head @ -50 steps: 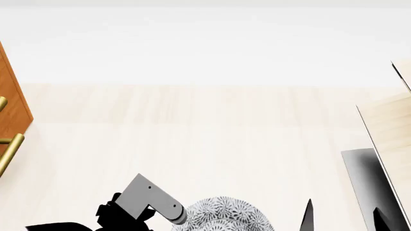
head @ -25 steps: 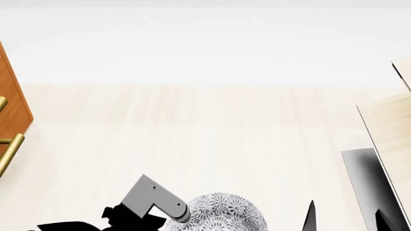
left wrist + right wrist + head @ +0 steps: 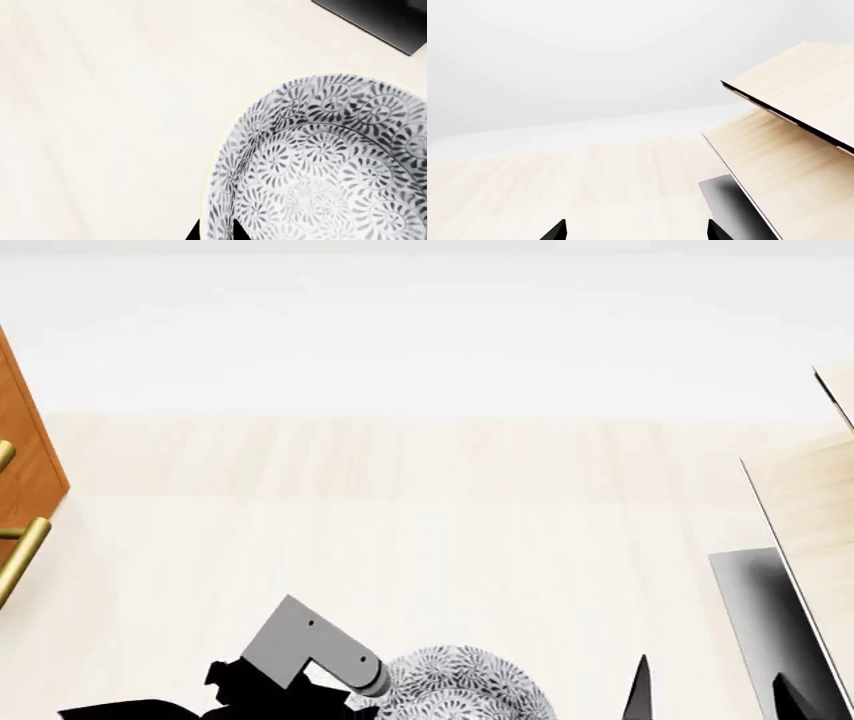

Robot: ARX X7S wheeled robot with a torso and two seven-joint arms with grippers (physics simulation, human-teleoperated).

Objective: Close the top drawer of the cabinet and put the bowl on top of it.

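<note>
Now the bowl's (image 3: 320,165) rim sits between the left claw's (image 3: 215,231) parted fingertips.

The bowl (image 3: 461,685), white with fine grey-blue floral swirls, sat upright on the pale floor (image 3: 441,530). The orange-brown cabinet (image 3: 24,455), brass-handled, stood well apart at far left.

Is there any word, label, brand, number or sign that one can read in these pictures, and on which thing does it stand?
None: no readable text shows in any view.
The bowl carries only a grey-blue floral pattern, no letters.
The cabinet, the pale shelf and the floor bear no label or number.
</note>
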